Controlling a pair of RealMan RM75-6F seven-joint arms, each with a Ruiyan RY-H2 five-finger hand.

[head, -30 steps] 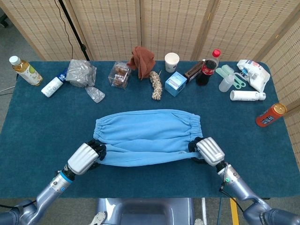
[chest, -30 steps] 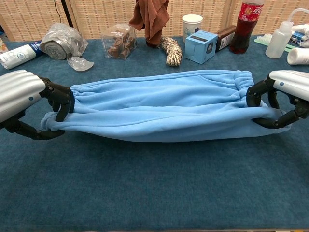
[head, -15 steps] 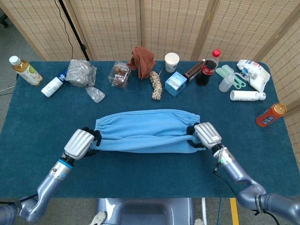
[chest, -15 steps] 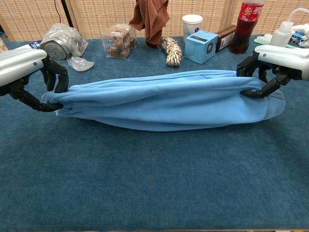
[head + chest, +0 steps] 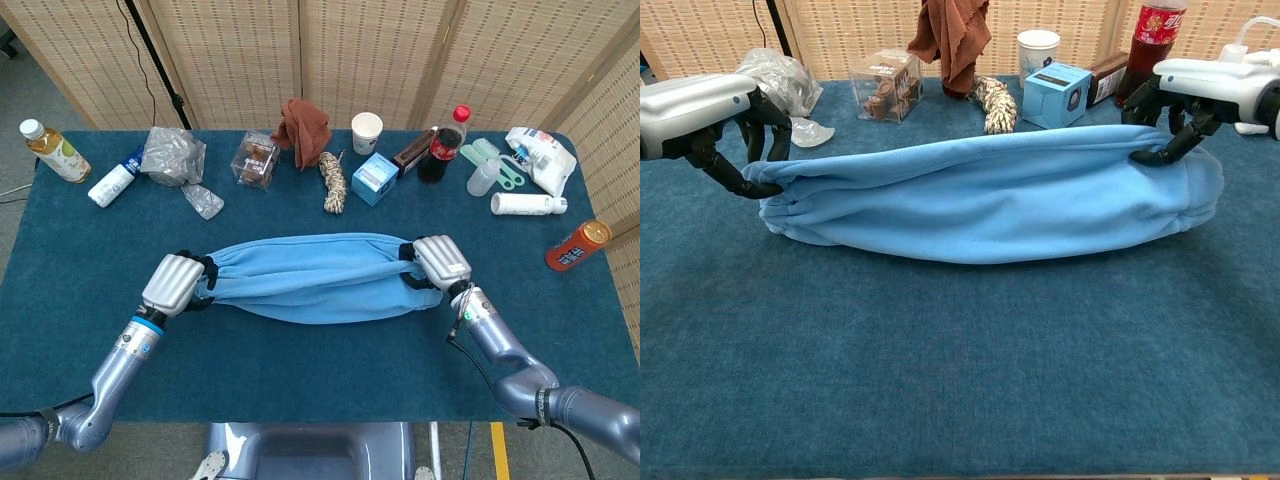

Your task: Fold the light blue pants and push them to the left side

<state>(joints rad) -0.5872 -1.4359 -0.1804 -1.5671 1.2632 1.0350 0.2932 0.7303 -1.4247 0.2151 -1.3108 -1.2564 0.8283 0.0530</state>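
Observation:
The light blue pants (image 5: pixel 315 277) (image 5: pixel 990 195) are being folded lengthwise into a long band across the middle of the table. My left hand (image 5: pixel 176 283) (image 5: pixel 710 115) pinches the band's left end at its lifted near edge. At the right end my right hand (image 5: pixel 436 261) (image 5: pixel 1200 95) pinches the near edge in the same way. Both hands hold the upper layer above the lower one, with the elastic cuffs bunched beneath them.
A row of items lines the far edge: a tea bottle (image 5: pixel 55 151), a foil bundle (image 5: pixel 172 156), a clear box (image 5: pixel 257 160), a brown cloth (image 5: pixel 304 127), a rope (image 5: pixel 333 183), a cup (image 5: pixel 367 132), a blue box (image 5: pixel 375 179), a cola bottle (image 5: pixel 445 143). An orange can (image 5: pixel 577 245) lies at the right.
Both hands are carrying the near edge of the pants away from me toward the far edge. The cloth went from a wide spread to a narrower, partly folded band.

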